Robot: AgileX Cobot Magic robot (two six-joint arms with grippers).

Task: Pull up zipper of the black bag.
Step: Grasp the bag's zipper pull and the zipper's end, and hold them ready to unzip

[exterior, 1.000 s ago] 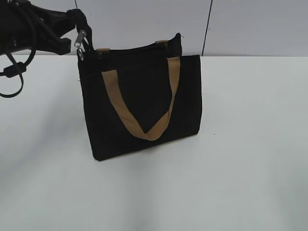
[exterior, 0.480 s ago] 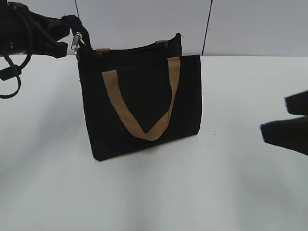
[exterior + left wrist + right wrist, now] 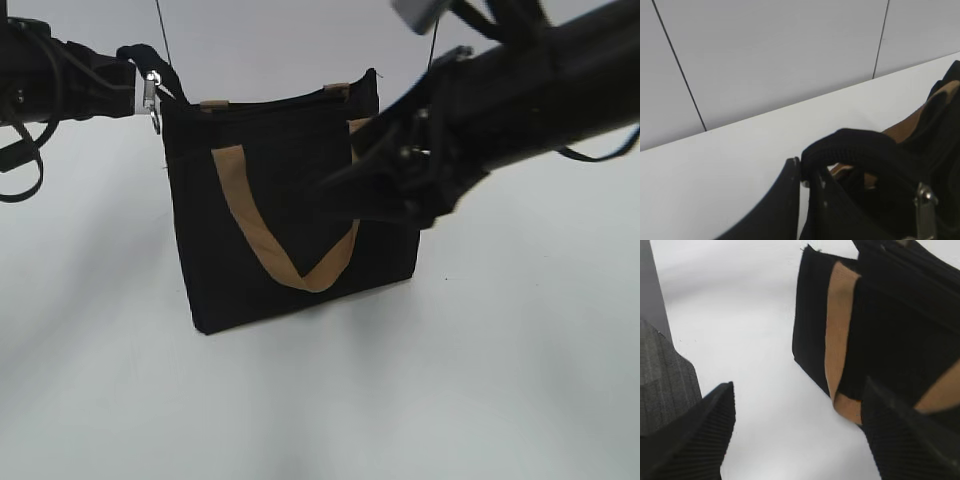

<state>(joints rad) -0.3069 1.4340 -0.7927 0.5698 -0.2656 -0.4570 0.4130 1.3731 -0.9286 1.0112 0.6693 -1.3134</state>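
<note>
The black bag (image 3: 285, 150) stands upright on the white table, with a tan strap handle (image 3: 262, 238) on its front. The zipper (image 3: 270, 101) runs along its top edge. My left gripper (image 3: 138, 82) is at the bag's top left corner, shut on a black ribbed loop (image 3: 850, 142). A silvery metal piece (image 3: 152, 95) hangs beside the loop, and I cannot tell if it is the pull. My right gripper (image 3: 335, 185) is open and empty in front of the bag's right half. The right wrist view shows its fingers (image 3: 800, 410) spread, with the bag (image 3: 900, 325) just ahead.
The white table (image 3: 500, 350) spreads around the bag. A pale panelled wall (image 3: 765, 60) stands right behind it. My right arm (image 3: 540, 90) crosses the upper right of the exterior view and hides the bag's right edge.
My right arm has swung in from the right edge to in front of the bag's right half. My left gripper has shifted slightly left and down, still pinching the loop.
</note>
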